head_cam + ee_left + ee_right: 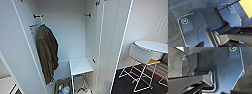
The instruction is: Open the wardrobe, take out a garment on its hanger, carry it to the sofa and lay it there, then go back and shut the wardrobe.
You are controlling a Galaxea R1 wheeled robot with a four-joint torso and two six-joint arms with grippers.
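The wardrobe stands open right in front of me in the head view, white inside and out. Its left door swings out toward me, and its right door is folded back to the right. A dark olive-green jacket hangs at the left of the rail, just behind the left door. To the jacket's right the hanging space is bare as far as the right wall. A white shelf sits low in the right half.
A basket holding bottles rests on the wardrobe floor. A round white table and white chairs stand on dark carpet to the right. Grey carpet lies under both wrist cameras, with a yellow patch nearby.
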